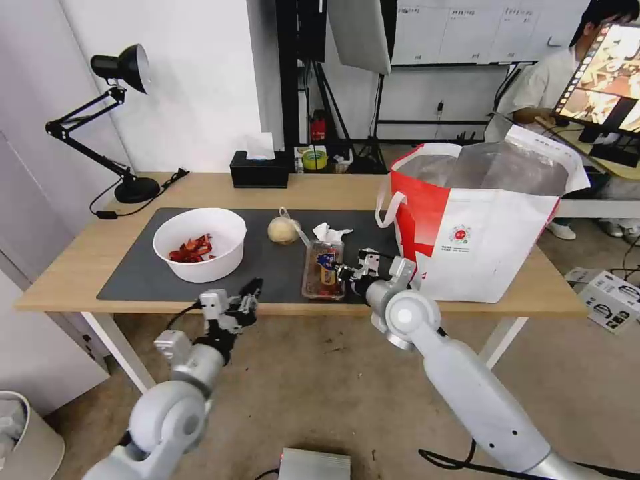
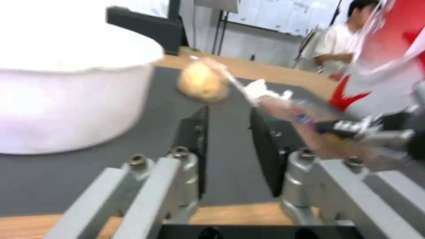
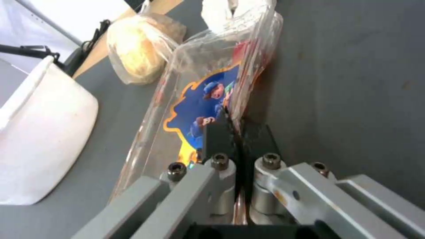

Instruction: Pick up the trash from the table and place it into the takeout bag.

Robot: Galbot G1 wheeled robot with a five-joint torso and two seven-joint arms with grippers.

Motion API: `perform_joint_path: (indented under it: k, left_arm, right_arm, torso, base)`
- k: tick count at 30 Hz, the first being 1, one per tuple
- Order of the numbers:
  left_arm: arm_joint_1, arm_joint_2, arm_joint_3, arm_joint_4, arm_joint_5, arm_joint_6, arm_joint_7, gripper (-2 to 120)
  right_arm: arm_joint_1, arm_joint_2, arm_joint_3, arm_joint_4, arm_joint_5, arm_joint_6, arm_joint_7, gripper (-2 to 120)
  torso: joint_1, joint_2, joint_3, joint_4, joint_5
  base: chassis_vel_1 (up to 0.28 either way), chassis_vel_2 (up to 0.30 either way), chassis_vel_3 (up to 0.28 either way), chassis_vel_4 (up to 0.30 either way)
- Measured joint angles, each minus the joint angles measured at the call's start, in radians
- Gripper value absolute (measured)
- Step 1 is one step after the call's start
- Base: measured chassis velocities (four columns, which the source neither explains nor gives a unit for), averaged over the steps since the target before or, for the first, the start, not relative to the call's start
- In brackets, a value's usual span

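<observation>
On the table's (image 1: pixel 413 308) dark mat lies the trash: a white bowl (image 1: pixel 199 243) of red scraps, a beige lump (image 1: pixel 283 230) in a clear bag, a crumpled tissue (image 1: pixel 329 233) and a clear clamshell tray (image 1: pixel 323 268). My right gripper (image 1: pixel 343 272) is shut on the tray's long edge, as the right wrist view shows: right gripper (image 3: pixel 232 127), clamshell tray (image 3: pixel 199 99). The left gripper (image 1: pixel 250 300) hovers open at the table's front edge, near the bowl (image 2: pixel 66 89), with nothing between its fingers (image 2: pixel 195 132). The takeout bag (image 1: pixel 480 227) stands open just right of the tray.
A black tissue box (image 1: pixel 259 170) and a desk lamp (image 1: pixel 120 120) stand along the table's far edge. The bag fills the table's right end. Cardboard boxes (image 1: pixel 610 297) lie on the floor at the right, and a bin (image 1: pixel 20 433) stands at the lower left.
</observation>
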Motion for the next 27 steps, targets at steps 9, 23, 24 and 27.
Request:
perform_joint_path:
  k: [9,23,24,27]
  left_arm:
    - [0.073,0.000,-0.034,0.044,0.159,-0.099,0.018,68]
    - [0.136,-0.047,-0.086,0.074,0.312,-0.158,0.014,100]
    - [0.136,-0.047,-0.086,0.074,0.312,-0.158,0.014,100]
    - [0.146,-0.057,-0.093,0.076,0.326,-0.162,0.012,100]
  right_arm:
    - [-0.046,-0.005,0.053,0.043,0.005,0.000,0.010,0]
    - [-0.056,0.000,0.100,0.175,0.080,0.001,0.019,0]
    - [-0.056,0.000,0.100,0.175,0.080,0.001,0.019,0]
    - [-0.046,0.002,0.113,0.206,0.105,0.002,0.030,0]
  torso:
    - [0.000,0.000,0.000,-0.0002,0.0001]
    - [0.000,0.000,0.000,-0.0001,0.0000]
    - [0.000,0.000,0.000,-0.0001,0.0000]
    - [0.000,0.000,0.000,-0.0001,0.0001]
  base:
    - [0.000,0.000,0.000,0.000]
    - [0.000,0.000,0.000,0.000]
    - [0.000,0.000,0.000,0.000]
    - [0.000,0.000,0.000,0.000]
